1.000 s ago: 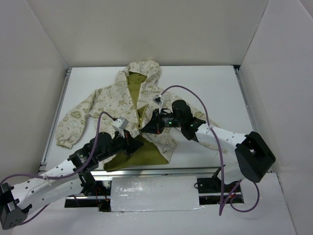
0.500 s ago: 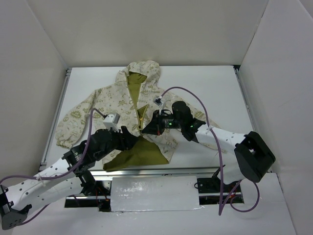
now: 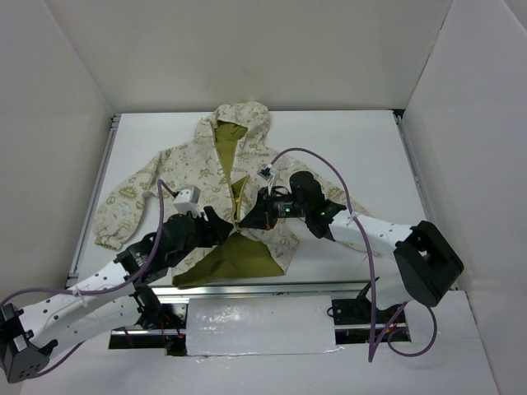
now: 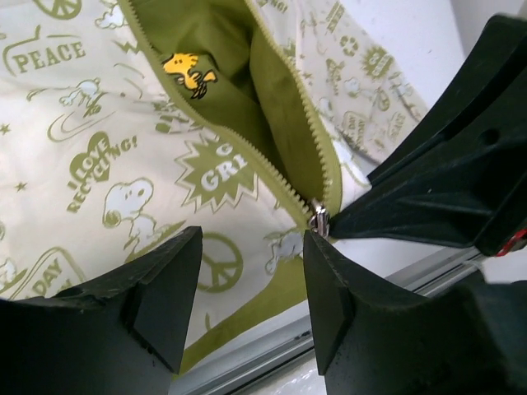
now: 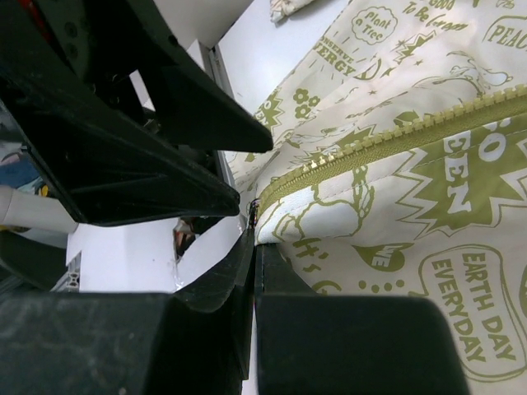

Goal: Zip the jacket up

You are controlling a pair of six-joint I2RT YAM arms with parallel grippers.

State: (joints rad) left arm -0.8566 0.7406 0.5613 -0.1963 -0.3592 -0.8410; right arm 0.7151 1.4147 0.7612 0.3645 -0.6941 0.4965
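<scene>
Both jaws of the left gripper [image 4: 251, 247] have parted over the jacket [image 4: 90, 140].

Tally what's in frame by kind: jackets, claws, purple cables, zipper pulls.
Jackets: 1, the jacket
Claws: 2, left claw open, right claw shut on the zipper pull
Purple cables: 2, left cable, right cable
Zipper pulls: 1
Total: 6
</scene>
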